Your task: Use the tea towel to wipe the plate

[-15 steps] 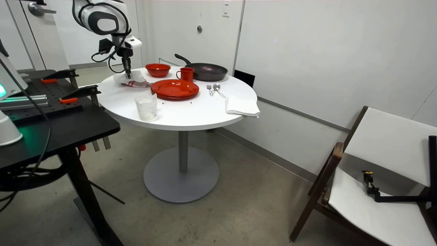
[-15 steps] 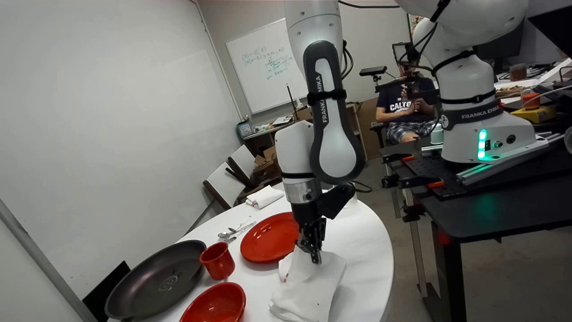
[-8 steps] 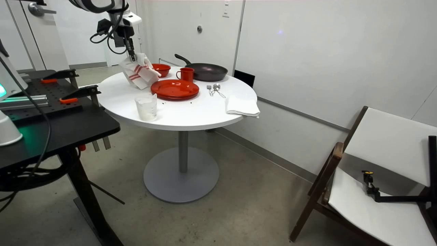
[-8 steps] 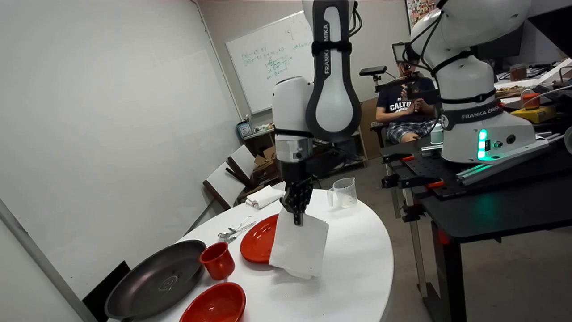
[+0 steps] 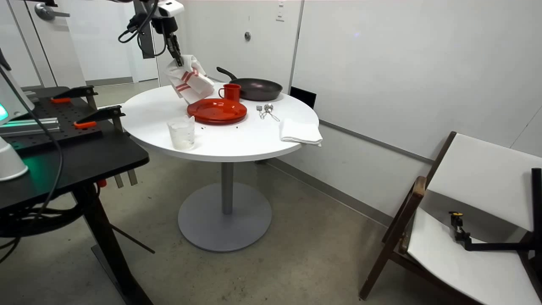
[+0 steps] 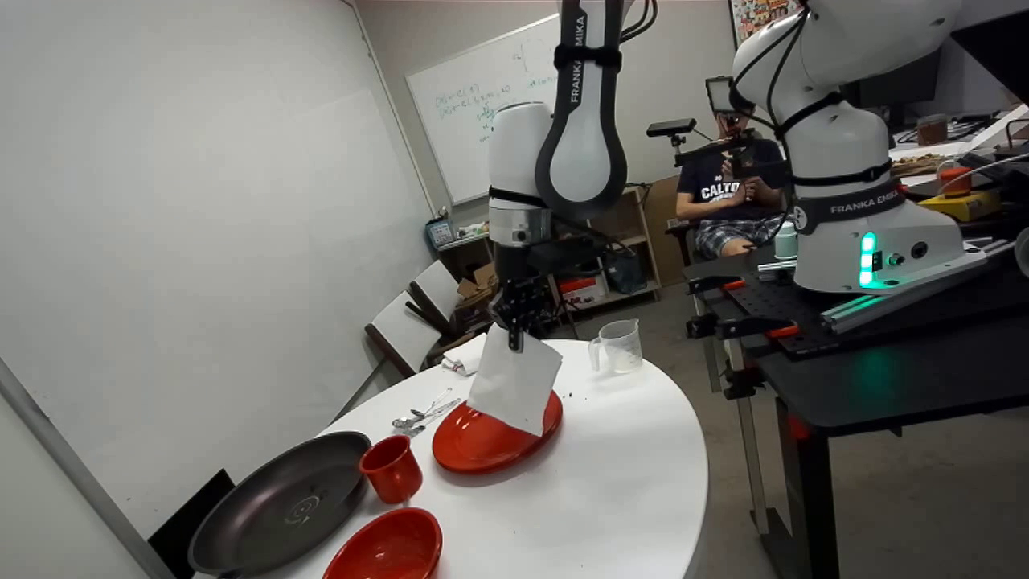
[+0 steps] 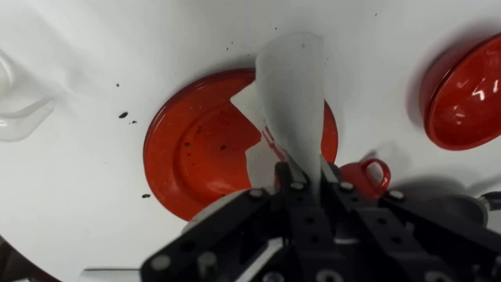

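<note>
As the gripper (image 6: 516, 344) grasps the towel (image 5: 192, 82) over the plate (image 5: 218, 110), in from the edges of the desk (image 5: 250, 142), wiping seems not yet begun | done: towel lifted | left: the wipe, since specks (image 7: 187, 145) dot the plate | towel-plate contact: unclear

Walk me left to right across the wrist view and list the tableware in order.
From the left edge: clear jug, partly cut off → red plate → red mug → red bowl.
</note>
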You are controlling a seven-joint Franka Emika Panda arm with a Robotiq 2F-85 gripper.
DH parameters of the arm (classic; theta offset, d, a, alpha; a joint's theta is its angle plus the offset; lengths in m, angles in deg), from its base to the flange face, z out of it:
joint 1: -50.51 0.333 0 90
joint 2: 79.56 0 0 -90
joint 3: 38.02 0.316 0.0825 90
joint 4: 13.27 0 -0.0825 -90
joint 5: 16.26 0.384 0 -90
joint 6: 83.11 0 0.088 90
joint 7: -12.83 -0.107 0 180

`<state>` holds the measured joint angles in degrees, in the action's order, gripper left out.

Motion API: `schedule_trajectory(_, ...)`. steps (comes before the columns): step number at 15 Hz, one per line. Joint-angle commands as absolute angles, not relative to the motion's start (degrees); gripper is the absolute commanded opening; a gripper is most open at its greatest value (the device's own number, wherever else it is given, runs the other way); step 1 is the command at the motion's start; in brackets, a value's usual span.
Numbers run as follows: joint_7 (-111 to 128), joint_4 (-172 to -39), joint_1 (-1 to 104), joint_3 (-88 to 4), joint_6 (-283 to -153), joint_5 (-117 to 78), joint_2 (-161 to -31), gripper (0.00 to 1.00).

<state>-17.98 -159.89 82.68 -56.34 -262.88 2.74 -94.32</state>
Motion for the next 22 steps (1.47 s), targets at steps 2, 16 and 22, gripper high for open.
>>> schedule_trajectory(2,-22.0,-157.6,88.2,-64.5,-262.9,2.4,-96.0,0.02)
schedule_trajectory(16,-25.0,-143.1,66.3,-43.2,-256.8,6.4,-107.1,0.02)
schedule_trajectory(22,-27.8,-141.1,65.9,-44.5,-256.2,5.8,-110.0,0.02)
